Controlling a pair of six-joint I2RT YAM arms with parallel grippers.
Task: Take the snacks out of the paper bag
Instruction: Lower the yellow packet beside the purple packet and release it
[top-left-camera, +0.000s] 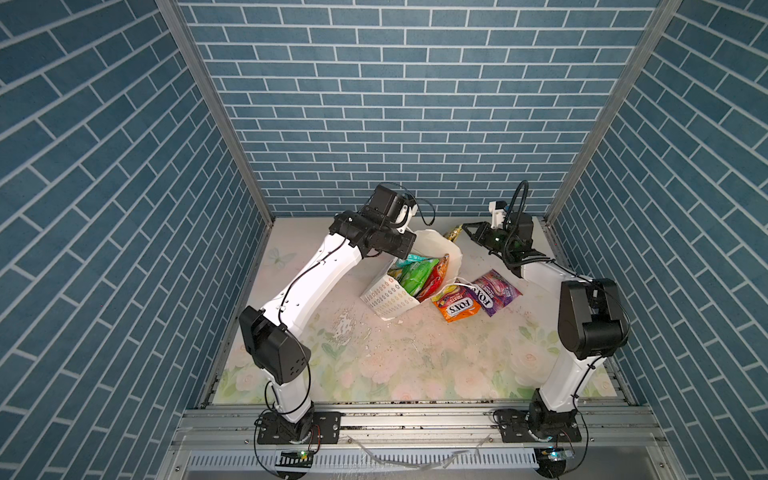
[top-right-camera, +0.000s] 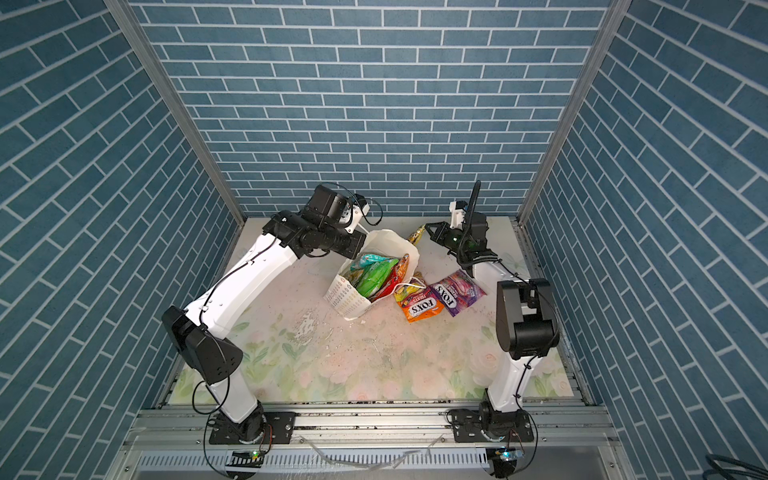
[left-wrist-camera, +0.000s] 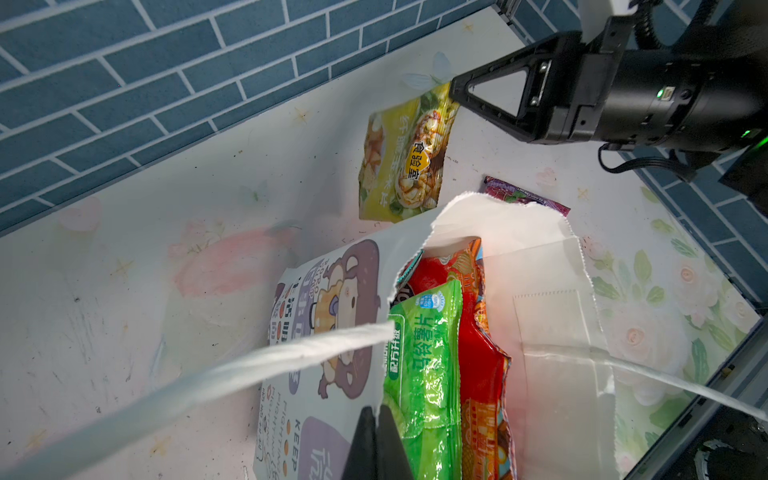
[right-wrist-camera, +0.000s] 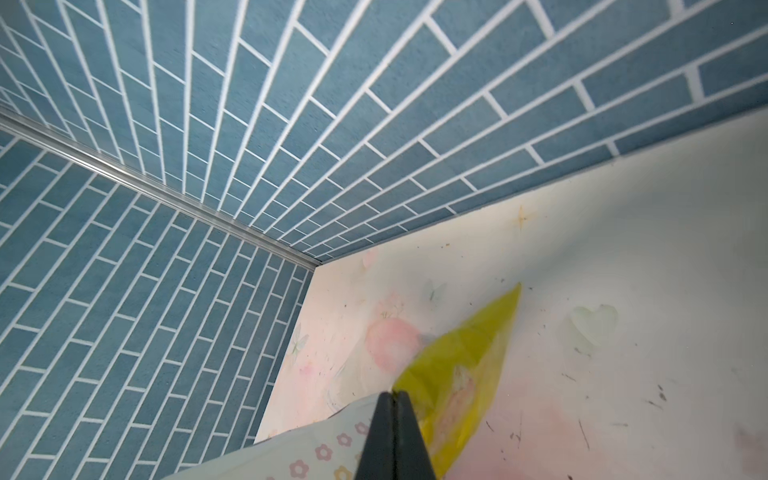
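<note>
Blue brick walls (top-left-camera: 415, 104), floral tabletop (top-left-camera: 415, 365).

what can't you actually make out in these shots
- Snacks under the green packet and red packet: paper bag walls hide them, all views.
- Yellow packet in the right tool: blurred in right wrist view.
</note>
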